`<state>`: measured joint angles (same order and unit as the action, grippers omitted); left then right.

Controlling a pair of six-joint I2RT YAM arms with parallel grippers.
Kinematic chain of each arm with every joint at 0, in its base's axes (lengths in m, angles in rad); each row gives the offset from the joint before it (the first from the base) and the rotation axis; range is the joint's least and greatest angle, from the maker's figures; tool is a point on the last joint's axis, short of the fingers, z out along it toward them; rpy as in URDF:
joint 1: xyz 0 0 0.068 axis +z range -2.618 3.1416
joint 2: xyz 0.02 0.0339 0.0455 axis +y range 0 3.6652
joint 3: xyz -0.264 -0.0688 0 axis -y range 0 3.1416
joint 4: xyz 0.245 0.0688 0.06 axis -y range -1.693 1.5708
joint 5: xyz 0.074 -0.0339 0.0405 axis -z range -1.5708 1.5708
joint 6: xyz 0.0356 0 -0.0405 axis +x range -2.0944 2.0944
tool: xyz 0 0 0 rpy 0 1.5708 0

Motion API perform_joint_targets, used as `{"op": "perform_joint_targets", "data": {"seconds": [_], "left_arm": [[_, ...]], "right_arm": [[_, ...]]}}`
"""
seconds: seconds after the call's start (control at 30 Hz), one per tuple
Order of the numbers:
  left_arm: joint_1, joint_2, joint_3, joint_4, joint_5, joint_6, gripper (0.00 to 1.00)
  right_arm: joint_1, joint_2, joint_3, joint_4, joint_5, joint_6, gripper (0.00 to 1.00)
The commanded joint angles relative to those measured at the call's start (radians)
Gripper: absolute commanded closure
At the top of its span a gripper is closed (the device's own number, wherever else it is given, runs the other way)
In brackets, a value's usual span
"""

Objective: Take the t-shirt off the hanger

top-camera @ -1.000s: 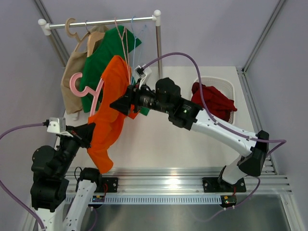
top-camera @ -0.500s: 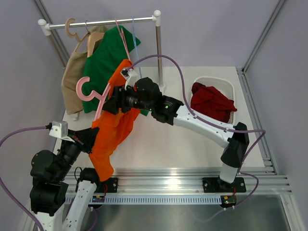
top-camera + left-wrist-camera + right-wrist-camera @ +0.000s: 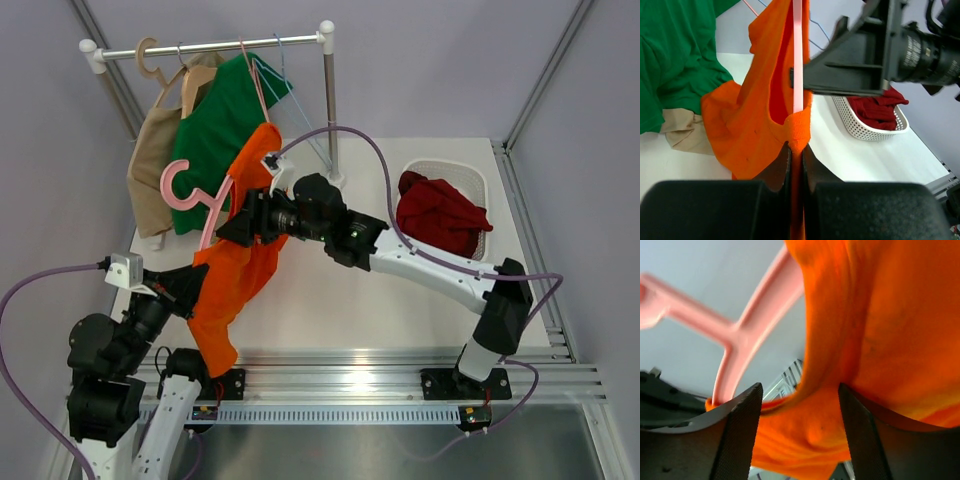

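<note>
The orange t-shirt [image 3: 238, 285] hangs on the thick pink hanger [image 3: 186, 196], held in the air over the left part of the table, off the rack. My left gripper [image 3: 195, 284] is shut on a fold of the t-shirt [image 3: 796, 131] just below the hanger's pink bar [image 3: 798, 65]. My right gripper [image 3: 230, 228] is open at the shirt's upper part, beside the hanger's arm. In the right wrist view its fingers [image 3: 737, 435] stand wide apart with bunched orange t-shirt [image 3: 815, 435] between them, and the pink hanger [image 3: 747, 325] is at upper left.
A clothes rack [image 3: 210, 45] at the back carries a green shirt [image 3: 215, 130], a beige garment [image 3: 150, 150] and thin wire hangers [image 3: 262, 80]; its post [image 3: 328, 100] stands close behind my right arm. A white basket [image 3: 478, 182] at right holds a dark red garment [image 3: 440, 212].
My right gripper has moved down a little at the shirt's upper part by the hanger and is still open. Hanger and shirt have shifted slightly right. The left gripper keeps its hold.
</note>
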<state>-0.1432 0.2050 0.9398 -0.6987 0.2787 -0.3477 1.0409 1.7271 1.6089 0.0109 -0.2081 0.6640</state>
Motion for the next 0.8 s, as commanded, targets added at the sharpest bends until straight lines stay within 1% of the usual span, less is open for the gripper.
{"op": "perform_joint_targets", "data": {"seconds": [0.0,0.07,0.1,0.13,0.2,0.27,0.4,0.53,0.6,0.7,0.77], "left_arm": [[-0.007,0.002,0.034,0.116,-0.039,0.018,1.0],[-0.007,0.01,0.031,0.125,-0.032,0.018,1.0],[-0.007,0.01,0.024,0.128,-0.03,0.021,1.0],[-0.007,0.008,0.021,0.128,-0.029,0.021,1.0],[-0.007,0.005,0.019,0.128,-0.035,0.023,1.0],[-0.007,0.007,0.019,0.136,-0.023,0.021,1.0],[-0.009,0.007,-0.006,0.162,0.013,-0.01,1.0],[-0.007,0.002,-0.019,0.174,0.034,-0.02,1.0],[-0.007,0.002,-0.019,0.18,0.037,-0.023,1.0],[-0.007,0.002,-0.025,0.194,0.047,-0.034,1.0],[-0.007,-0.001,-0.032,0.212,0.059,-0.045,1.0]], "right_arm": [[0.015,-0.148,-0.092,0.113,-0.016,0.025,0.34],[0.015,-0.182,-0.13,0.142,-0.02,0.022,0.4],[0.018,-0.208,-0.145,0.18,-0.034,0.028,0.46],[0.021,-0.218,-0.144,0.182,-0.037,0.031,0.47],[0.031,-0.227,-0.124,0.167,-0.04,0.019,0.47],[0.038,-0.227,-0.124,0.194,-0.025,0.014,0.47],[0.045,-0.163,-0.06,0.195,-0.019,0.023,0.46],[0.051,-0.101,0.006,0.147,0.021,0.023,0.4],[0.053,-0.072,0.016,0.132,0.041,0.035,0.34],[0.059,-0.043,0.023,0.139,0.038,0.049,0.33],[0.071,-0.031,0.036,0.136,0.044,0.051,0.35]]}}
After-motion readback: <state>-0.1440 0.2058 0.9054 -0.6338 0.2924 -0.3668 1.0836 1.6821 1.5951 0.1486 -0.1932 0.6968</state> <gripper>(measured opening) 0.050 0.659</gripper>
